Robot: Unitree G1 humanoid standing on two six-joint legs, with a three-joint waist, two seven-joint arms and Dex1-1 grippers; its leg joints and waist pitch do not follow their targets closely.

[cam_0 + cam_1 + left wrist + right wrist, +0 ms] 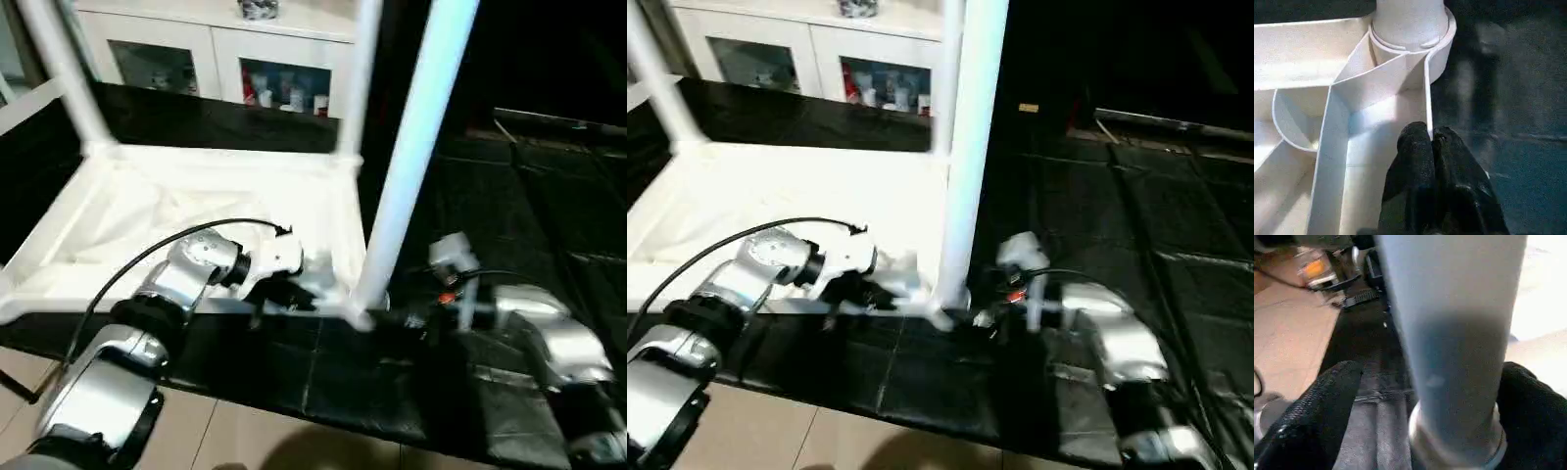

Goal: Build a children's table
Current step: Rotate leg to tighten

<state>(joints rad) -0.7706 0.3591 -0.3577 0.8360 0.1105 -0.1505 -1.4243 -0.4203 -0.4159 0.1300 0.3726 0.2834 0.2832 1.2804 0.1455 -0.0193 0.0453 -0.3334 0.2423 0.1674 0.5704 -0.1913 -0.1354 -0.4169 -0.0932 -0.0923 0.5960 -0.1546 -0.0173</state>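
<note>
The white table top [196, 211] lies underside up on a black mat. Three white legs stand in its corner sockets: far left [64, 69], far right [358, 78] and near right [411, 147]. My left gripper [1429, 147] is shut, pinching the thin rim wall of the top beside the near-right socket [1410, 29]. My right gripper [1432, 369] is open around the base of the near-right leg [1454, 333]. One finger [1327, 401] stands apart from the leg and the other [1533, 401] is close beside it.
A white cabinet with glass doors [216, 49] stands behind the table top. The black mat [549, 196] stretches to the right, and tan floor [245, 431] lies in front of it. A black cable [147, 255] loops over my left forearm.
</note>
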